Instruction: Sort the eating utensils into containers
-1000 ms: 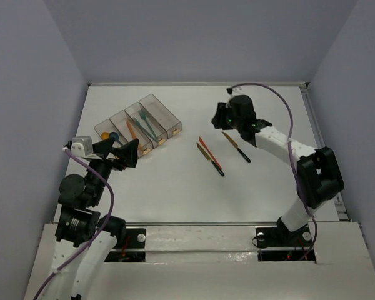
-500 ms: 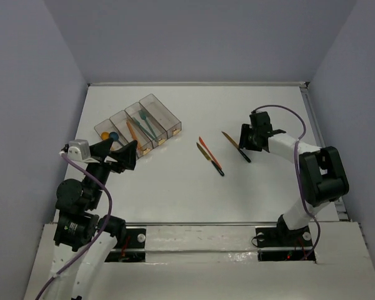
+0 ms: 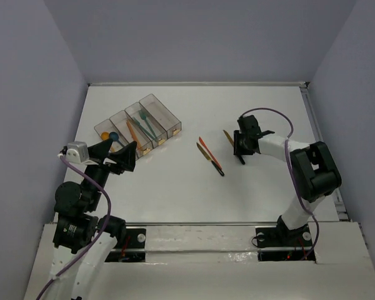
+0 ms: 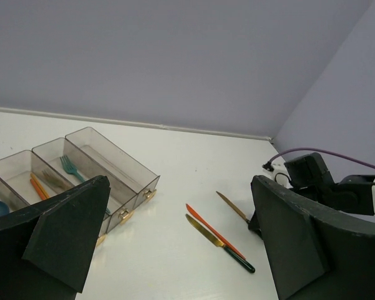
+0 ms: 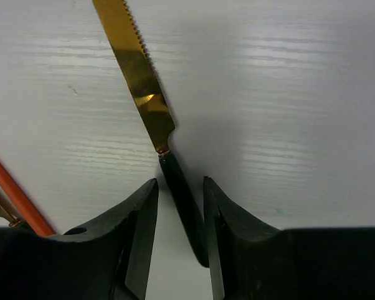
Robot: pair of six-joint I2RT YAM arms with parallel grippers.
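Right pincer (image 5: 180, 182) sits low on desk (image 3: 175, 187), straddling dark handle of gold-bladed knife (image 5: 137, 81). Jaws are part-open with gap on one side, so no clamp yet. Handle is probably chosen as thicker than blade. Knife lies flat, well apart from containers (image 3: 169, 122) (forks, spoons inside). Left pincer (image 3: 120, 152) is released and empty beside containers. You have two more knives (image 3: 209, 154) waiting between.
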